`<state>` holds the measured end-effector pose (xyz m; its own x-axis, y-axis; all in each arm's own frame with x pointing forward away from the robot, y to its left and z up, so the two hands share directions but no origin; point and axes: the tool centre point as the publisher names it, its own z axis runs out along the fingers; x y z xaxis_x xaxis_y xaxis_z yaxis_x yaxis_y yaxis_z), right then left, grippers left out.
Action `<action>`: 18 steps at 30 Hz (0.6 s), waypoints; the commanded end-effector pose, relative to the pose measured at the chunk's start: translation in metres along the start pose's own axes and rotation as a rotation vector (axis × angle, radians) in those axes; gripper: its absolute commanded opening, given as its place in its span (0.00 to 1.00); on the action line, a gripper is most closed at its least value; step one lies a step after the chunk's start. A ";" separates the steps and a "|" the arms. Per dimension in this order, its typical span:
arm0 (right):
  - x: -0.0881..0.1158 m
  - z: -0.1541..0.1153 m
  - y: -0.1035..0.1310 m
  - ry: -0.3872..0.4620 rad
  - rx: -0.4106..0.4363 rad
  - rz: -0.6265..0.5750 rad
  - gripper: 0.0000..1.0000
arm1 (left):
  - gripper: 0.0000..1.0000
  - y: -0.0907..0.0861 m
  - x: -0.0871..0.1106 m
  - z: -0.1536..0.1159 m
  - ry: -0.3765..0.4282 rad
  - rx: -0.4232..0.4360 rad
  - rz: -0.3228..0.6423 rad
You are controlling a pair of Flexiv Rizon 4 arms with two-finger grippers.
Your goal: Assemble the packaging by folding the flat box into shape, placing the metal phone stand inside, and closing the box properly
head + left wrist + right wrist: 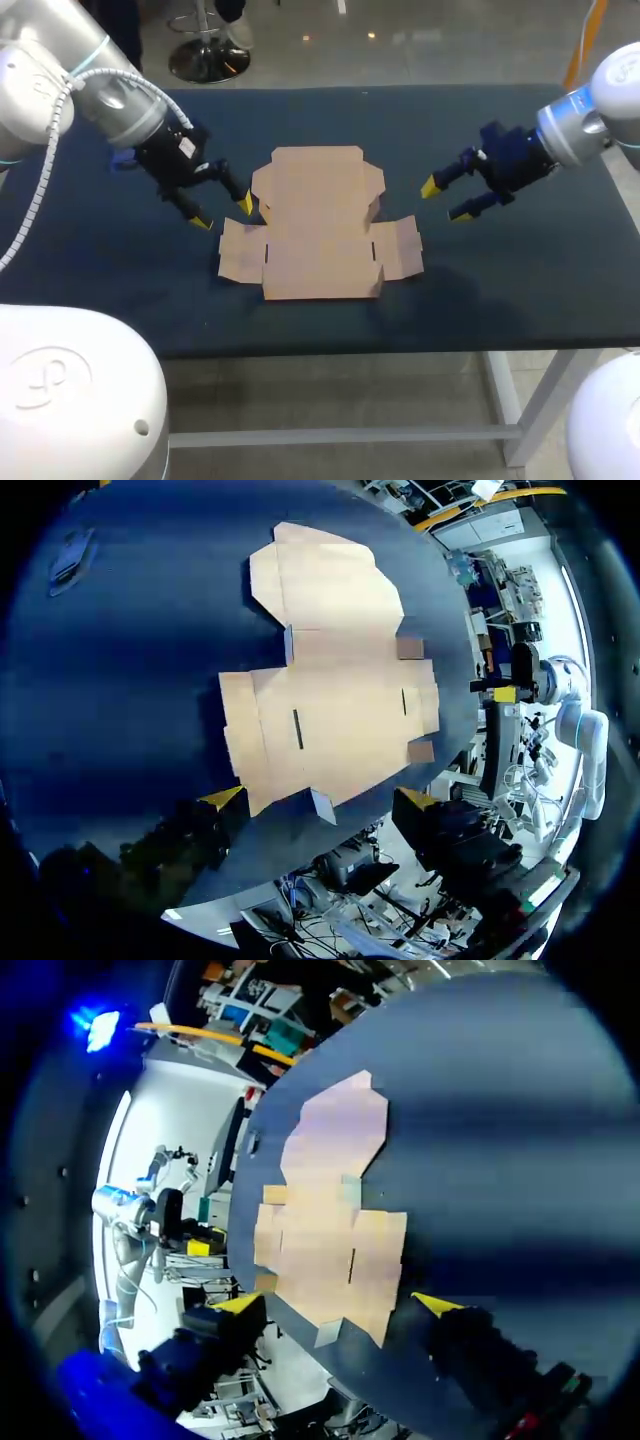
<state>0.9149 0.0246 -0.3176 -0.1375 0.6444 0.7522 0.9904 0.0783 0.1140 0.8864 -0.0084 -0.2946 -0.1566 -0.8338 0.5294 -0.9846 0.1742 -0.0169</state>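
Left claw [224, 213] stands open at 9 o'clock of the flat box [320, 225] in the head view, its two yellow tips spread with nothing between them. The tip nearer the cardboard is just beside its edge; whether it touches cannot be told. Right claw [443, 200] is also spread wide and holds nothing. It sits at 3 o'clock of the box and apart from it, with a strip of bare cloth between.

The tabletop [520, 280] is covered in dark blue cloth. The box lies unfolded near its middle: plain brown cardboard, with side flaps out toward 9 and 3 o'clock and a broad panel with rounded corners toward 12 o'clock.

In the left wrist view the left claw [320, 800] has the flat box [340, 710] lying ahead of it, the sheet's near edge reaching in between the two tips. A few small tabs along the creases stand up a little from the cloth. In the right wrist view the right claw [336, 1304] has the flat box [330, 1220] ahead of it, the near corner lying between the tips.
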 end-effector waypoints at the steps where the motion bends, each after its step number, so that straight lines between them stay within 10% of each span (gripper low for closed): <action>1: -0.003 -0.001 0.003 0.070 0.011 -0.002 1.00 | 1.00 0.000 0.000 -0.001 -0.003 -0.002 -0.001; 18: -0.021 0.010 0.056 0.207 0.002 0.045 1.00 | 1.00 -0.047 -0.003 -0.017 0.088 0.034 0.135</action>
<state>0.9545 0.0198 -0.3254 -0.0924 0.5607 0.8228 0.9943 0.0075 0.1065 0.9249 -0.0003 -0.2829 -0.2807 -0.7489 0.6003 -0.9586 0.2498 -0.1366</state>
